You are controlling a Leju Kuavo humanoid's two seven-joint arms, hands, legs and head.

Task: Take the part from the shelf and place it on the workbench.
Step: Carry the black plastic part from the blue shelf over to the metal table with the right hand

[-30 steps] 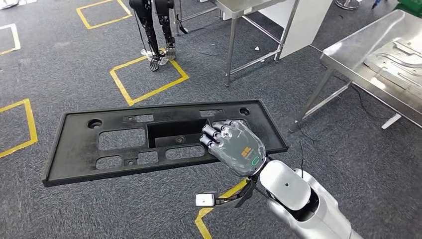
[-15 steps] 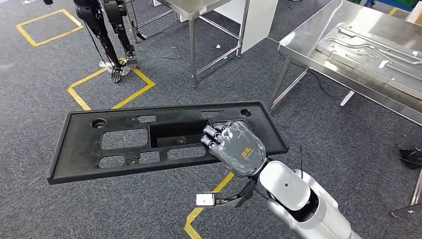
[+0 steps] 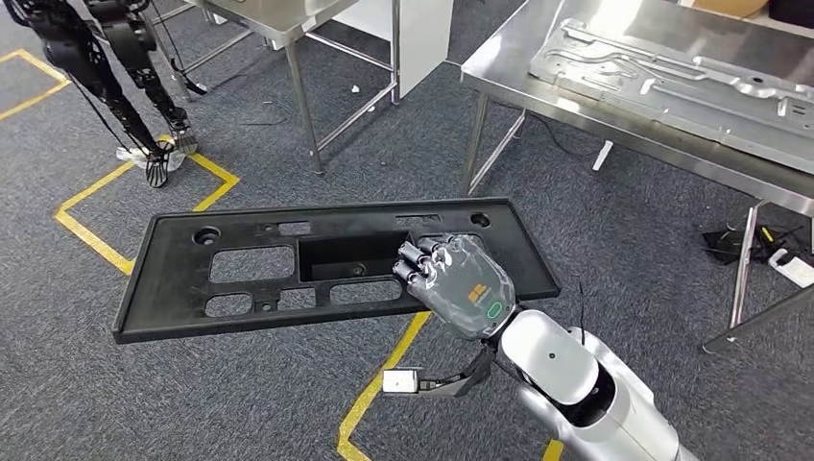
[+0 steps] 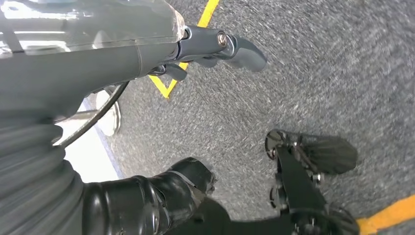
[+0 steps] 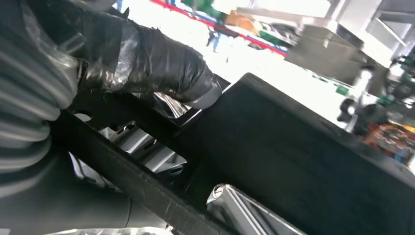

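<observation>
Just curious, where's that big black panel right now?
In the head view the panel hangs level above the carpet, held by the right hand, short of the steel workbench.

Floor: grey carpet (image 3: 240,384) throughout, marked with yellow tape lines (image 3: 379,379) forming squares and strips. Upper right: stainless steel table (image 3: 499,67) on thin metal legs, carrying a flat silver metal panel (image 3: 672,82) with raised contours. Upper middle: second steel frame table (image 3: 307,106), a white panel (image 3: 422,38) just beside it. Dark cables and a small white box (image 3: 768,252) lie on the carpet under the right table. Lighting even, bright glare on the steel
</observation>
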